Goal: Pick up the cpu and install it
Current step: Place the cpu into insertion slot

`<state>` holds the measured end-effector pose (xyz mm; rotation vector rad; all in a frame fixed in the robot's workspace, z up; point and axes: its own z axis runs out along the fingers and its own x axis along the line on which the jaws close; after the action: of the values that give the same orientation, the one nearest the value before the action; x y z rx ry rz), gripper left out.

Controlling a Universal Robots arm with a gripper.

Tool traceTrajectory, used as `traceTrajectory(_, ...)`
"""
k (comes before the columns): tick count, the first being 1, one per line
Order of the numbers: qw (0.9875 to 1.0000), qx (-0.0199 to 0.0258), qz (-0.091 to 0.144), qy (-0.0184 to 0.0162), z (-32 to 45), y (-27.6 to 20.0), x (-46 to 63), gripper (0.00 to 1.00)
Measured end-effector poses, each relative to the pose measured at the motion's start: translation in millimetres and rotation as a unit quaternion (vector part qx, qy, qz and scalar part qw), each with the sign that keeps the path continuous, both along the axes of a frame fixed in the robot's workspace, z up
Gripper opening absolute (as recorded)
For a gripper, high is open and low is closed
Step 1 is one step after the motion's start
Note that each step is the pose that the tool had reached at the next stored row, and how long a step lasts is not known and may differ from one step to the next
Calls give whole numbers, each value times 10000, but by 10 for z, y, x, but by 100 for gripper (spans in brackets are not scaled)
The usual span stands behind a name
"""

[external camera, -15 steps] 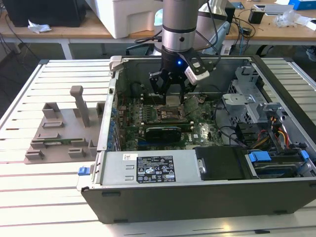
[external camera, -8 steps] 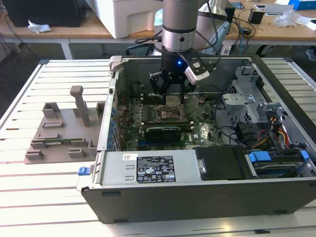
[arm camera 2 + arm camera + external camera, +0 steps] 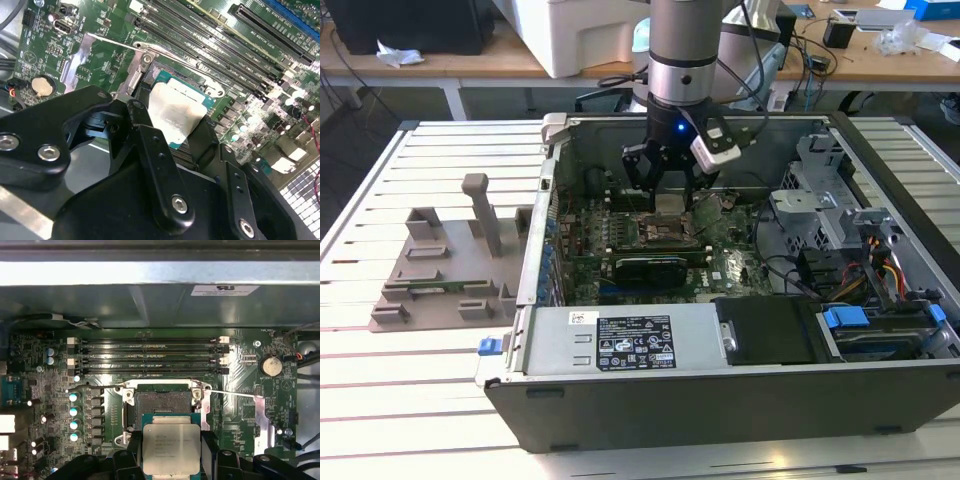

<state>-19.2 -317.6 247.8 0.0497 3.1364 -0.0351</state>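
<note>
A: Where is the cpu (image 3: 171, 447)?

B: It is in the gripper (image 3: 668, 207), inside the open computer case (image 3: 720, 395). The black fingers (image 3: 134, 446) pinch it by two opposite edges, with its pale metal top facing up.

A: Is it in the socket (image 3: 161, 401) yet?

B: No. In the first wrist view the socket lies open and bare, with its metal clamp plate (image 3: 261, 415) folded aside. The cpu hangs over the green motherboard (image 3: 45, 440), just beside the socket. The memory slots (image 3: 150, 356) run along the socket's far side.

A: And outside the case?

B: A grey fixture (image 3: 450, 262) with upright posts stands on the slatted table (image 3: 410, 400), at the exterior view's left.
</note>
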Motion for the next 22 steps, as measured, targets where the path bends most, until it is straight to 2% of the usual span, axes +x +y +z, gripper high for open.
traceTrajectory(8, 9994, -11, -349, 0, -5, 0, 2, 55)
traceTrajectory(13, 9973, -18, -735, 0, -12, 0, 2, 55)
traceTrajectory(14, 9967, -20, -807, 0, -12, 0, 2, 55)
traceTrajectory(16, 9942, -23, -1076, 1, -14, 0, 2, 55)
traceTrajectory(20, 9914, -28, -1310, 1, -16, 0, 2, 55)
traceTrajectory(22, 9888, -31, -1493, 1, -19, 0, 2, 55)
